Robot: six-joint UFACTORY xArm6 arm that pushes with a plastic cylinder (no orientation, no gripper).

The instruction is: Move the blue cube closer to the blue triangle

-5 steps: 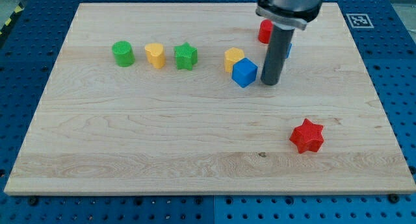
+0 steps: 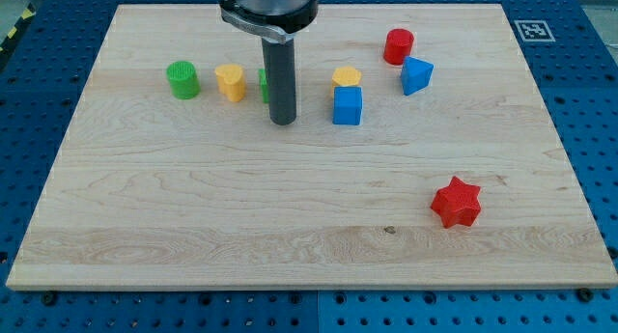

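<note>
Standing on a wooden tabletop, my tip sits to the view's left of the blue cube, a small gap between them. The blue triangle lies beyond the cube, toward the view's right and slightly up. Tip, cube and triangle fall roughly in line, so a rightward push looks suitable. There is no claw, only a rod.

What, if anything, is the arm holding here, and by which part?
Nothing is held. My tip rests on the board at the view's left of the blue cube, apart from it, with the blue triangle beyond.
</note>
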